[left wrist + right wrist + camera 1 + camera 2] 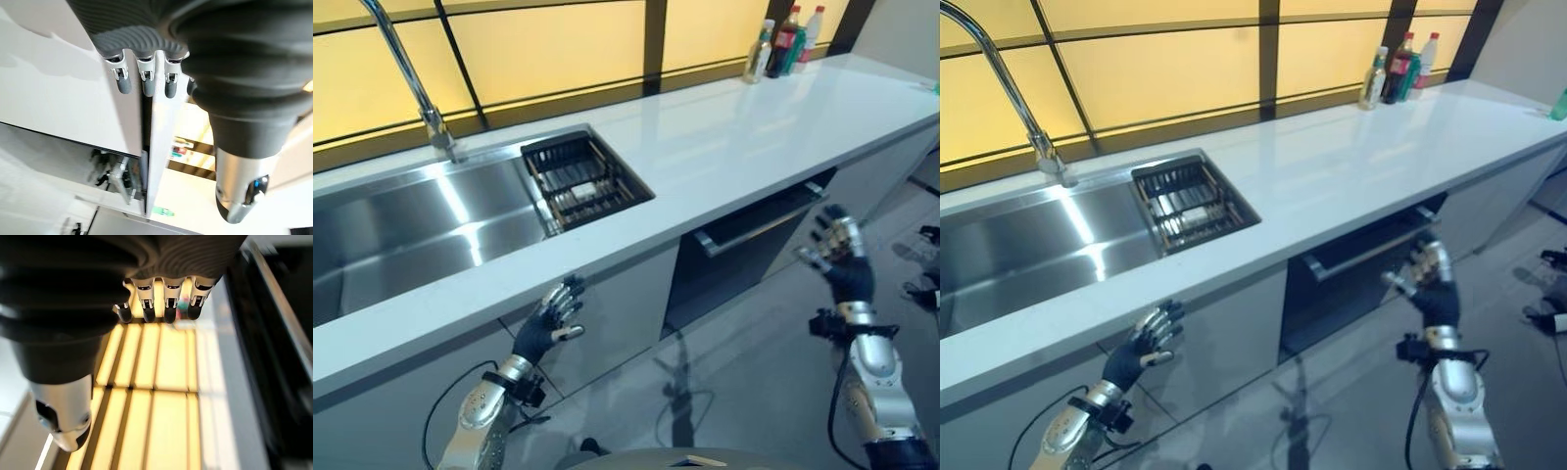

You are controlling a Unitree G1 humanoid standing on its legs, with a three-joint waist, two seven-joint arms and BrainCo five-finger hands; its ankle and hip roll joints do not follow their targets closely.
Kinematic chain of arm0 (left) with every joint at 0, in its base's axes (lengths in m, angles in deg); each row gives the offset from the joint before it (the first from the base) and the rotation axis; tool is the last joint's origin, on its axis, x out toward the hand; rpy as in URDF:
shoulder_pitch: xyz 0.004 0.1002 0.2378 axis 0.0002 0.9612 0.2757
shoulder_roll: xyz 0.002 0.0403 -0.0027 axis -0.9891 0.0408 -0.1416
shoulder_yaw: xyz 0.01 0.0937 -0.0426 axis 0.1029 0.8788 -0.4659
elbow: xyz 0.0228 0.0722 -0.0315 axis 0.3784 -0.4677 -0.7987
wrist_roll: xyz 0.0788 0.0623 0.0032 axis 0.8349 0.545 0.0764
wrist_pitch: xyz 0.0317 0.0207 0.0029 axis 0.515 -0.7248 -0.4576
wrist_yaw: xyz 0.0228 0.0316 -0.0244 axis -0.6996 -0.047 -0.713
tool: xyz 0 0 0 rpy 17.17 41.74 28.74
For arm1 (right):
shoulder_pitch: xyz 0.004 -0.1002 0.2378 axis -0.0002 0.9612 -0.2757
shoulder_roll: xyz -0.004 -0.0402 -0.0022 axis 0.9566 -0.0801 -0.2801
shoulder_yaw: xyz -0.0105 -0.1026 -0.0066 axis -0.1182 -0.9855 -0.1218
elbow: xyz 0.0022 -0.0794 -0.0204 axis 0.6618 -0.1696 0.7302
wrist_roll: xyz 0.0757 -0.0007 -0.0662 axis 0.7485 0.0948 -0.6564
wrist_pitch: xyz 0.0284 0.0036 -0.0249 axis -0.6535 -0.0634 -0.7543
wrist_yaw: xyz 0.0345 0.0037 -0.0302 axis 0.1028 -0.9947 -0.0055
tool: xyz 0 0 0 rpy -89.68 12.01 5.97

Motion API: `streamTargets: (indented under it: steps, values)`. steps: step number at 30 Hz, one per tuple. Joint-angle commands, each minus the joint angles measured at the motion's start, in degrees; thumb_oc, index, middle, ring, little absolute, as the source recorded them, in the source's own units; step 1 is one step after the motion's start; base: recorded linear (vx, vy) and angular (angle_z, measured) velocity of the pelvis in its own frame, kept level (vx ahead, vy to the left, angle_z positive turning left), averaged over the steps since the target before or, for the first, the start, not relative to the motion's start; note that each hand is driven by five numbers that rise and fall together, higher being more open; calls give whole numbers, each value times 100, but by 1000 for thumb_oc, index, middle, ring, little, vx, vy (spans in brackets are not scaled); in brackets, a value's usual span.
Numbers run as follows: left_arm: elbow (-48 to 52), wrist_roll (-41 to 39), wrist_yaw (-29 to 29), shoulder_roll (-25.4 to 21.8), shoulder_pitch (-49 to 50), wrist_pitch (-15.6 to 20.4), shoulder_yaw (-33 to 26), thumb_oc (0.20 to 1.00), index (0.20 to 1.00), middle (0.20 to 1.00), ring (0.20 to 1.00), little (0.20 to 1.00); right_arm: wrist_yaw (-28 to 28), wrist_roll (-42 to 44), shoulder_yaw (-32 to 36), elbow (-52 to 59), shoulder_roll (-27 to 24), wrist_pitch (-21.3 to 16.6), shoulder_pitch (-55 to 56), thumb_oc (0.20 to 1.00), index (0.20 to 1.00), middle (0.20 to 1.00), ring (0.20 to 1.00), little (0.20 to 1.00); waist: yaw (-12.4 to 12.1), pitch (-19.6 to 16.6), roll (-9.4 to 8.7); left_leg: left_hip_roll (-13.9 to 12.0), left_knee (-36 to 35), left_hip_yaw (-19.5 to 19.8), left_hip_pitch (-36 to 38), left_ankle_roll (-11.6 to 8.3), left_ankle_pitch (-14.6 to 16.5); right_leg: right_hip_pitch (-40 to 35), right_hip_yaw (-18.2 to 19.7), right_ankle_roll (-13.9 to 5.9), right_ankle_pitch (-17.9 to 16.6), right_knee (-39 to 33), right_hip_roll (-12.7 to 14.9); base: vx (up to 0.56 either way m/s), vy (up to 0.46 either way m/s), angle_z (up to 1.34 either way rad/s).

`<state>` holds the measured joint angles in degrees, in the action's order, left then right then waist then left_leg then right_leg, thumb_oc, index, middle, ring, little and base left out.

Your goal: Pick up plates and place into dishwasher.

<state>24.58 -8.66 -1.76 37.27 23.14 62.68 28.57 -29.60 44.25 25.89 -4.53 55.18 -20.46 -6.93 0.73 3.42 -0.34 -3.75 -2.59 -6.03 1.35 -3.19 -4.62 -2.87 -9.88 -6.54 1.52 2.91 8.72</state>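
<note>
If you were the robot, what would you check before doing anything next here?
1. Left hand free: ok, fingers relaxed, holding nothing, in front of the cabinet front below the counter edge.
2. Right hand free: ok, fingers relaxed, raised near the dishwasher handle, apart from it.
3. Dishwasher door open: not ok, only slightly ajar.
4. Plates located: cannot tell; the white counter by the sink holds none.
5. Black rack in the sink: cannot tell what it holds.
</note>
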Motion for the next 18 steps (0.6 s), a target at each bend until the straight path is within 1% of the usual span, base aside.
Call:
streamTargets:
  steps: [1,2,4,6,8,10,13,16,18]
  values:
    - [337,-51,-90,-41,-148,401,-74,1000,1000,1000,1000,1000,-409,-247,-354,68,227,-328,-163,1000,1000,1000,1000,1000,-15,60,-149,41,738,-53,-83,119,900,216,-166,-166,-36,175,99,-59,-20,3]
    - [367,-40,-151,-46,-121,393,-18,1000,1000,1000,1000,1000,-387,-187,-632,63,139,-210,-129,1000,1000,1000,1000,1000,-47,65,-146,42,732,-25,-84,112,889,208,-193,-169,-37,162,105,-46,-16,3]
    - [341,-21,-195,-62,-82,398,20,1000,1000,1000,1000,1000,-524,-105,-923,-140,161,-79,-102,1000,1000,1000,1000,1000,-113,63,-144,55,736,43,-106,105,888,191,-238,-160,-33,126,103,-42,-20,4]
    - [277,-55,-211,-71,-74,435,74,1000,1000,1000,1000,1000,-677,-32,-1098,-351,158,-85,-148,1000,1000,1000,1000,1000,-167,68,-141,55,731,93,-126,85,873,172,-298,-155,-53,75,102,-31,-23,15]
    - [247,-88,-221,-67,-103,426,115,1000,1000,1000,1000,1000,-638,92,-1359,-430,217,-129,-212,1000,1000,1000,1000,1000,-239,77,-136,39,714,135,-162,53,844,161,-378,-145,-77,-1,96,-50,-32,17]
    - [213,-116,-196,-66,-124,469,153,1000,1000,1000,1000,1000,-593,243,-1478,-563,301,-207,-314,1000,1000,1000,1000,1000,-290,93,-123,35,710,176,-197,29,826,166,-427,-135,-83,-25,87,-59,-25,5]
    - [236,-145,-176,-62,-139,475,176,1000,1000,1000,1000,1000,-530,183,-1566,-663,369,-275,-394,1000,1000,1000,1000,1000,-320,106,-105,35,700,198,-197,15,820,154,-454,-128,-71,-30,79,-30,-5,11]
    - [272,-117,-239,-98,-113,480,215,1000,1000,1000,1000,1000,-452,203,-1593,-682,341,-286,-403,1000,1000,1000,1000,1000,-316,89,-106,27,674,183,-178,8,810,144,-469,-131,-73,-47,79,-16,2,12]
    - [255,-79,-238,-113,-108,455,194,1000,1000,1000,1000,1000,-499,259,-1557,-669,336,-294,-372,1000,1000,1000,1000,1000,-304,78,-115,28,657,174,-154,15,811,133,-465,-128,-73,-53,77,0,0,0]
